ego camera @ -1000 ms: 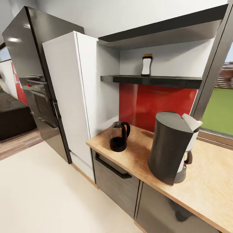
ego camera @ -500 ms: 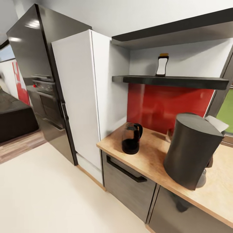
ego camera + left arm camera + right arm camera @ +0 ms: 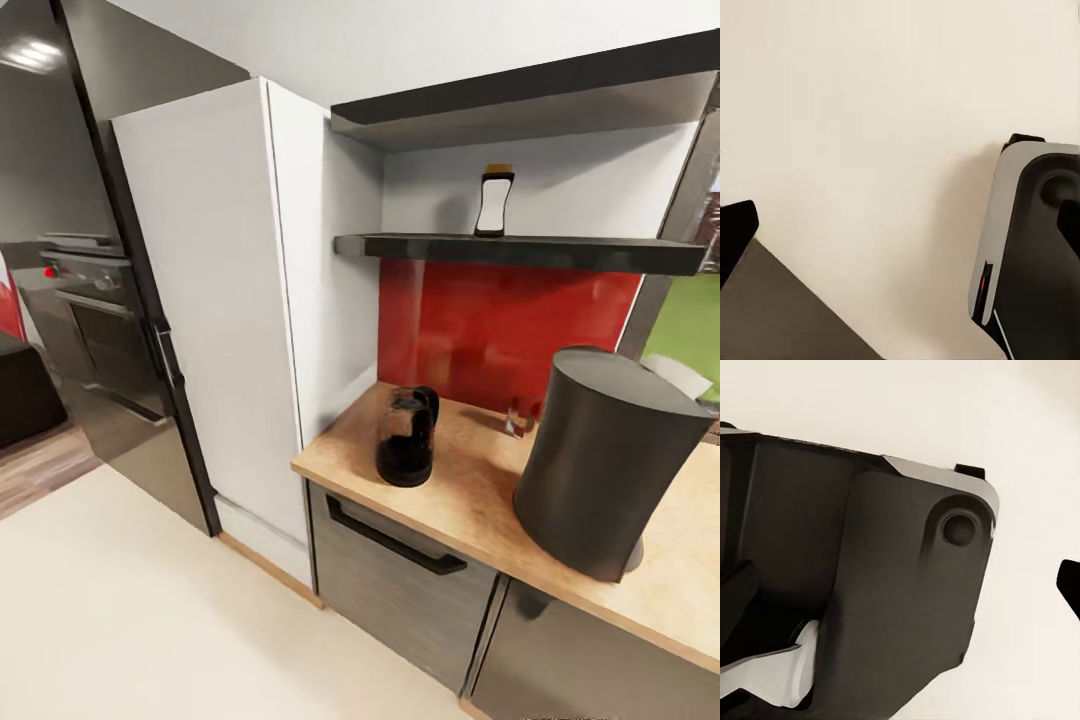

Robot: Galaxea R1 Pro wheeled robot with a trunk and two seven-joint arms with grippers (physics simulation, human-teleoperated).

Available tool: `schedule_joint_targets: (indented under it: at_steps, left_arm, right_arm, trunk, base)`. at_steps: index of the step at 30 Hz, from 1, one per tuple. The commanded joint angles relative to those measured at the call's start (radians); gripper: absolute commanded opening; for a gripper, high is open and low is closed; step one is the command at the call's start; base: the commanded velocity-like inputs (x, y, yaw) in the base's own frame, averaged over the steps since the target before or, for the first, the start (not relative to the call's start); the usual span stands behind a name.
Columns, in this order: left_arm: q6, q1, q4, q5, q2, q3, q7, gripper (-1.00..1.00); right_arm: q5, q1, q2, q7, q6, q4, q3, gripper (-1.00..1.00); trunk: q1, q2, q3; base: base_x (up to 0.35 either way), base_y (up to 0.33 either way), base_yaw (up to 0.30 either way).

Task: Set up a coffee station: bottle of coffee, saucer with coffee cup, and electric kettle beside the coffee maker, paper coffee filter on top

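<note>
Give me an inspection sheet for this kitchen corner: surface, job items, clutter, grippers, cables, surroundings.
Surface: light wood-grain kitchen countertop over grey handled cabinet fronts, glossy red backsplash behind.
Job's things: small dark bottle of coffee with white label and tan cap upright on the thin black kitchen shelf; rounded black glassy electric kettle on the counter near its left end; tall dark grey cylinder to its right.
Clutter: small object by the backsplash, too blurred to identify.
Grippers: open or shut cannot be told; wrist views face cream floor and the robot's body.
Cables: nothing seen.
Surroundings: tall white cabinet, dark oven unit, window at right.
</note>
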Motion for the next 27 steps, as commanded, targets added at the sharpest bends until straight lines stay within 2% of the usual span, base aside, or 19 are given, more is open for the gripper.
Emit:
schedule_joint_targets:
  at_steps: [1, 6, 12, 14, 27]
  left_arm:
    - [-0.001, 0.001, -0.002, 0.004, 0.000, 0.003, 0.000, 1.00]
    - [0.006, 0.001, 0.009, -0.004, 0.002, -0.004, 0.001, 1.00]
    - [0.002, 0.001, 0.012, 0.001, -0.069, -0.002, -0.001, 1.00]
    - [0.003, 0.001, 0.011, 0.002, -0.084, 0.001, -0.001, 1.00]
    - [0.004, 0.001, 0.010, 0.001, -0.090, 0.002, -0.001, 1.00]
  right_arm:
    - [-0.012, -0.001, 0.000, 0.004, -0.004, 0.001, 0.008, 1.00]
    - [-0.018, -0.001, 0.000, 0.004, -0.004, 0.000, 0.008, 1.00]
    - [-0.022, -0.001, 0.007, 0.006, -0.005, -0.005, 0.005, 1.00]
    - [-0.023, -0.001, 0.011, 0.007, -0.005, -0.008, 0.005, 1.00]
    - [-0.023, -0.001, 0.015, 0.009, -0.006, -0.008, 0.005, 1.00]
  trunk:
    - [0.001, -0.002, -0.002]
    - [0.001, -0.002, -0.002]
    - [0.001, -0.002, -0.002]
    - [0.001, -0.002, -0.002]
    - [0.001, -0.002, -0.002]
  base:
    - [0.056, 0.060, -0.297]
    - [0.013, 0.014, -0.297]
    - [0.000, 0.000, -0.300]
    - [0.000, 0.000, -0.300]
    - [0.000, 0.000, -0.300]
